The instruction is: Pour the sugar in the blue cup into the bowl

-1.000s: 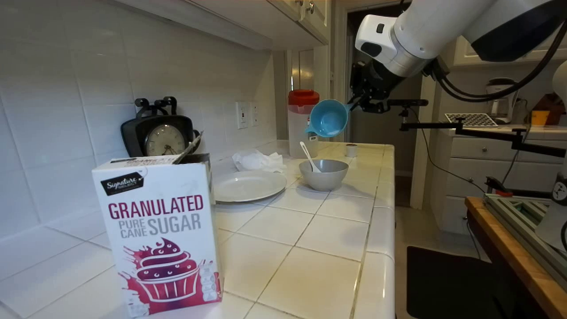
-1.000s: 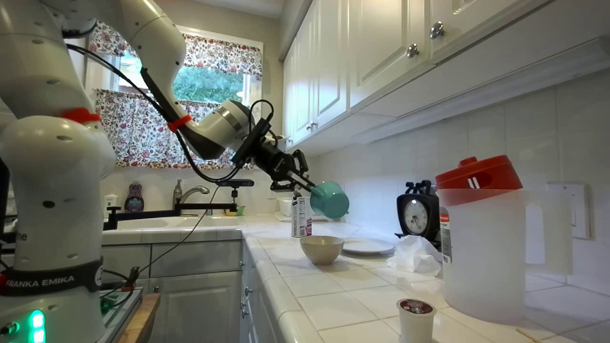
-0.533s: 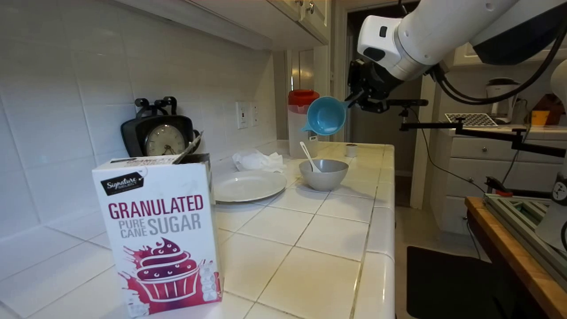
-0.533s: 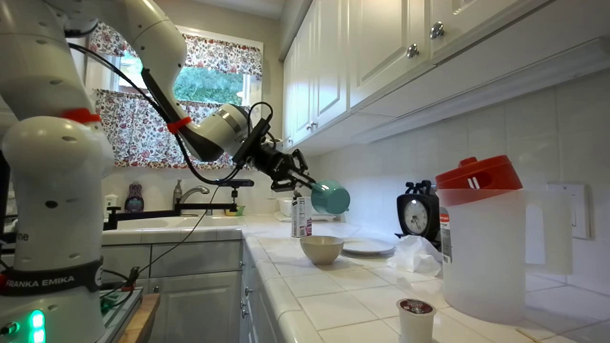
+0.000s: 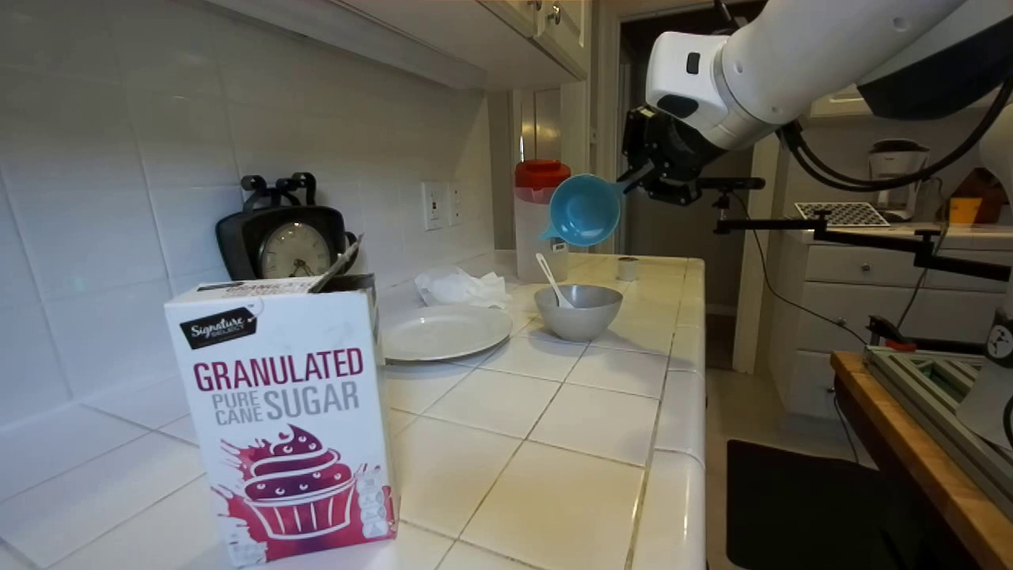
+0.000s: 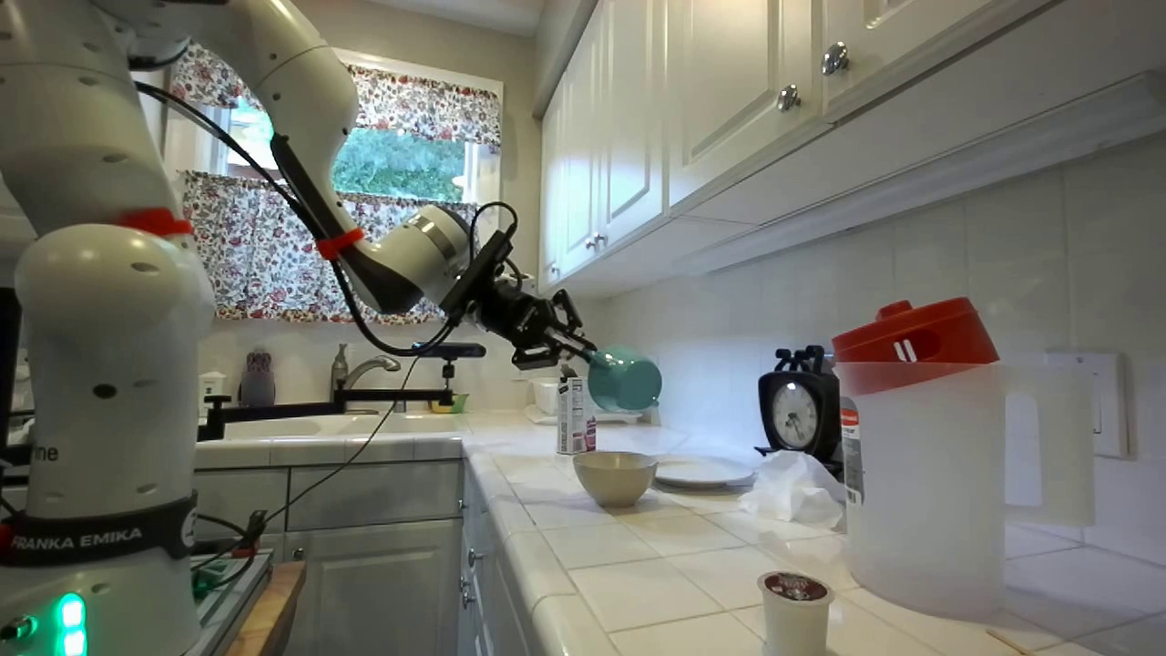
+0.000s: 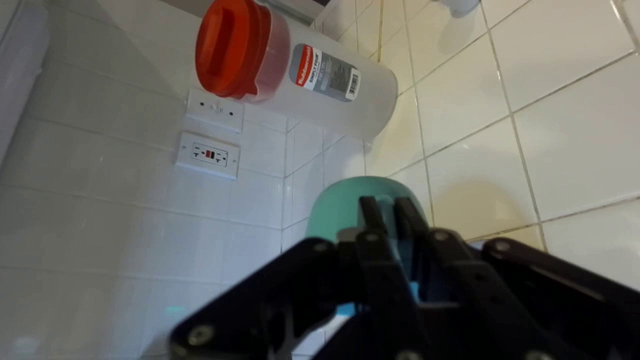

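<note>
The blue cup (image 5: pixel 584 210) is tipped above the bowl (image 5: pixel 578 318). Judged light, stiff, smooth plastic; its handle (image 7: pixel 389 219), which the fingers (image 7: pixel 371 216) pinch, appears the soundest hold.

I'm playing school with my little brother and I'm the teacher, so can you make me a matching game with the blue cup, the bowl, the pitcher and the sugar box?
Things:
1. blue cup
2. bowl
3. pitcher
4. sugar box

Clues:
A. topped by a red lid
B. held tilted by the gripper
C. has a cupcake picture on it
D. has a white spoon in it

Right pairs: 1-B, 2-D, 3-A, 4-C
</note>
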